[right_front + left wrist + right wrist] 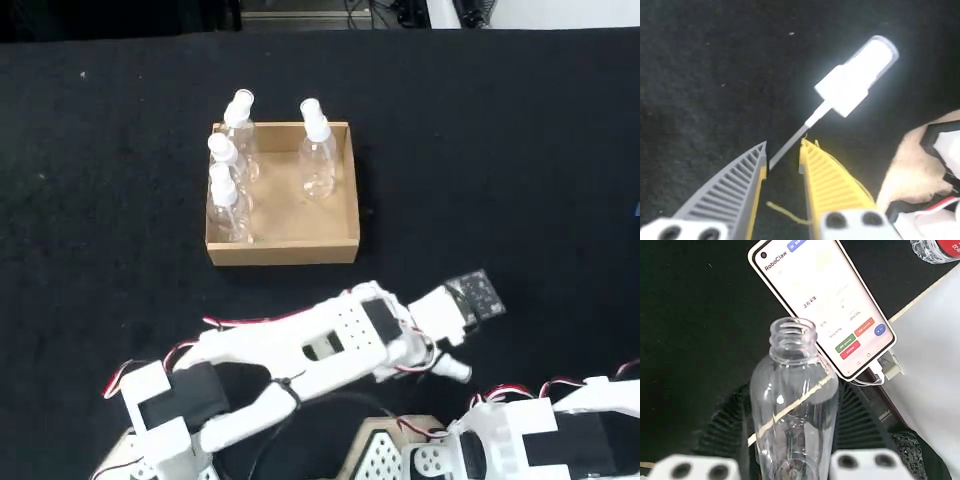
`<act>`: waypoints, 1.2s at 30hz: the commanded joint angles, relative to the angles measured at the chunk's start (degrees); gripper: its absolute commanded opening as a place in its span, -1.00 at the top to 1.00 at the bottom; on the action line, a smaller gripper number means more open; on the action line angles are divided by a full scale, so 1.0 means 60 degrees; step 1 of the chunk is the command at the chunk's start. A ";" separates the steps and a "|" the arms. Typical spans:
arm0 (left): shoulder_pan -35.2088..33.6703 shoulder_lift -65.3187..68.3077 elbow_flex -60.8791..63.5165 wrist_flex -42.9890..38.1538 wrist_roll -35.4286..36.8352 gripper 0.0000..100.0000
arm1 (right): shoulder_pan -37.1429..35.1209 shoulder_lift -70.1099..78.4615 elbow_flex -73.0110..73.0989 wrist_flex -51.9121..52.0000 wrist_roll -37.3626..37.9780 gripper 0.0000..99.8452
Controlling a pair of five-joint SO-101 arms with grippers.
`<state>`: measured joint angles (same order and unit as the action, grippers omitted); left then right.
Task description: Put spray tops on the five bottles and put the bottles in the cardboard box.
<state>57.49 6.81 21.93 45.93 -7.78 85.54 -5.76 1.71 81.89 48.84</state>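
Up close, got the right gripper clamped round an open-necked bottle, upright. Then the left gripper about to pinch a spray top by its thin tube, head angled away over the black cloth. Way back, four capped bottles standing in the cardboard box

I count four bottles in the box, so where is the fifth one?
The uncapped clear plastic bottle is held in the right arm's tool, in the right wrist view, with a lit phone behind it.
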 commanded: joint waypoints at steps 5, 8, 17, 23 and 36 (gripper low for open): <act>0.0051 -0.0835 -0.0579 0.0645 -0.0073 0.63 | 0.0147 -0.0066 -0.0579 -0.0147 0.0425 0.84; 0.0271 -0.1099 -0.0872 0.0908 -0.0337 0.50 | 0.0147 -0.0051 -0.0579 -0.0147 0.0425 0.84; 0.1136 0.0220 -0.1458 0.0278 -0.1714 0.49 | 0.0147 -0.0051 -0.0579 -0.0147 0.0410 0.84; 0.1165 0.1495 -0.2967 0.0557 -0.1714 0.49 | 0.0147 -0.0051 -0.0579 -0.0147 0.0425 0.84; 0.1414 0.2125 -0.3612 0.1538 -0.2168 0.66 | 0.0147 -0.0051 -0.0579 -0.0176 0.0425 0.84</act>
<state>65.41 20.53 2.86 54.20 -20.18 85.54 -5.76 1.71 81.89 50.86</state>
